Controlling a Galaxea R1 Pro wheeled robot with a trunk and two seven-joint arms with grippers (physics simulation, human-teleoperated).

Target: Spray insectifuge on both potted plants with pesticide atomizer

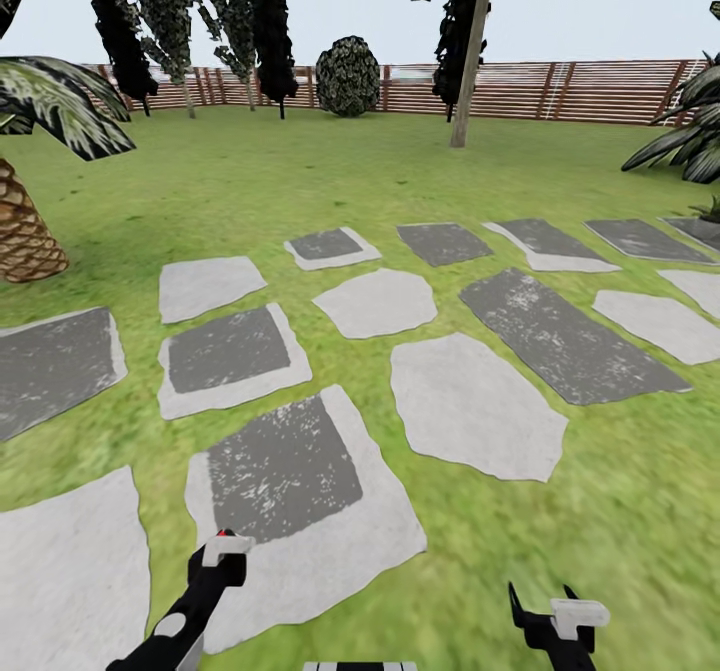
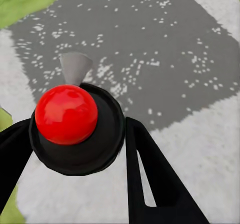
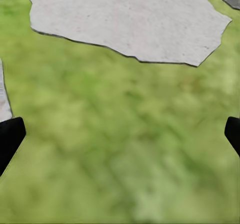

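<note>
The pesticide atomizer [image 2: 75, 129] sits clamped in the left claw [image 2: 75, 149], seen from above in the left wrist view: a round dark top with a bright red button, a small grey nozzle poking out on its far side, and black fingers [image 2: 150, 174] pressed in on either side of it. From the head view, that left claw [image 1: 222, 556] hangs low at the near left, over a big pale stepping stone [image 1: 330, 541] with a dark grey centre. Over on the near right, the right claw [image 1: 545, 611] hovers above the lawn [image 1: 600, 491], holding nothing. In the right wrist view its two black fingertips [image 3: 10, 139] stand far apart, with blurred grass between them and a pale stepping stone [image 3: 125, 18] beyond. Out ahead, grey and white stones run across the garden. A palm trunk [image 1: 25, 236] stands at far left, a striped-leaf shrub [image 1: 690, 131] at far right, and trees and a round bush [image 1: 347, 76] line the brown slatted fence [image 1: 560, 91].
</note>
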